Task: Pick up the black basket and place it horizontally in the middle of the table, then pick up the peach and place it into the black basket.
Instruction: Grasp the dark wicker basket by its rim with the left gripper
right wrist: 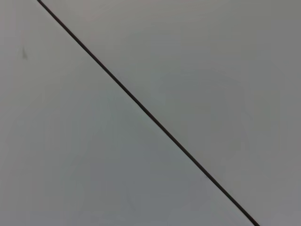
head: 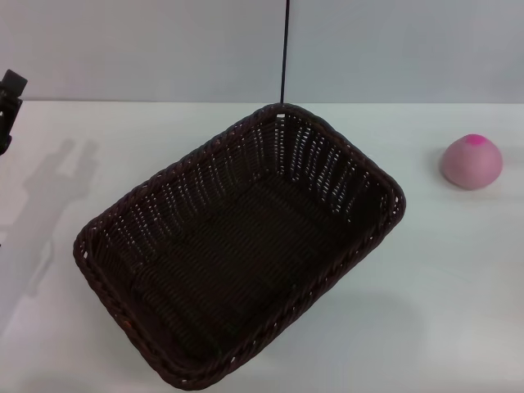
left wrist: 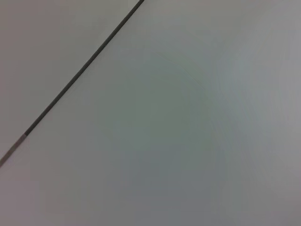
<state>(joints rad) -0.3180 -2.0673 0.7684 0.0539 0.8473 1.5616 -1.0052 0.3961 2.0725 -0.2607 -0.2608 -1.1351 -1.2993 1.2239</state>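
Only in the head view are the black basket (head: 237, 254), set diagonally on the white desk (head: 458, 278), and the peach (head: 472, 161), well apart toward the right, shown. A dark part of the left arm (head: 10, 102) is seen at the edge; the left hand is part open, but whether the right hand is spread cannot be told. Both wrist views are filled by a plain grey surface (left wrist: 188, 141) crossed by a thin dark line (right wrist: 146, 110).

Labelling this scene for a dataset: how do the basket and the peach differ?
The black basket is large, rectangular and woven; the peach is small, round and smooth. The basket is near-black, the peach pale pink. The basket lies skewed mid-table, the peach far right. Both rest on the white table, apart.
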